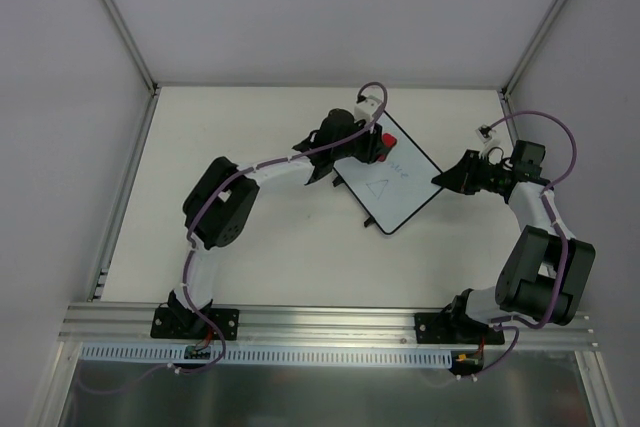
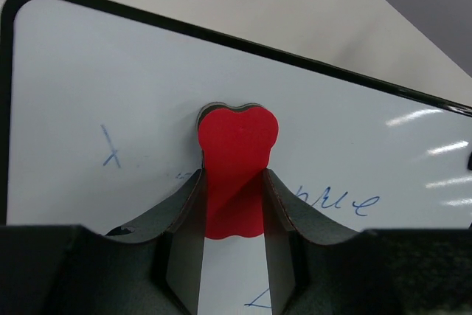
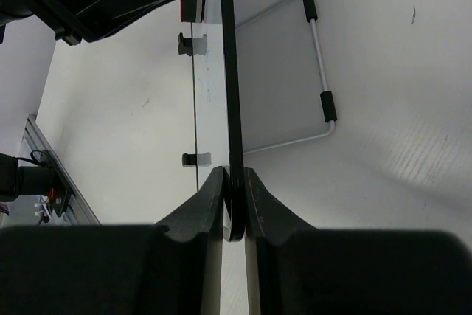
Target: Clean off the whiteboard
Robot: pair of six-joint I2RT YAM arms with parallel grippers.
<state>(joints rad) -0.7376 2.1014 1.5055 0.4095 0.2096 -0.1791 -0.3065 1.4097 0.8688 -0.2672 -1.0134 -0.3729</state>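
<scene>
Two arms on this one, both clamped down on something. The left gripper point(image 2: 234, 182) has its jaws squeezed tight onto a small red eraser point(image 2: 237, 138), which sits against the whiteboard point(image 1: 395, 192) up near its far edge. The right gripper point(image 3: 234, 186) is pinched onto the board's black rim at the right-hand corner, with just the thickness of the board between the jaws.

The board itself sits toward the back right of the table point(image 1: 260, 247), between the two grippers. From the top camera it's turned so it looks like a diamond.

Blue marker on it: a little x point(image 2: 110, 154) left of the eraser, a squiggly scribble point(image 2: 346, 201) to its right, and a triangle point(image 1: 378, 187) nearer the middle.

The right wrist cam sees the board edge-on, with its wire stand point(image 3: 328, 106) sticking out behind. Can't tell if the board is lying flat or propped up a bit.
</scene>
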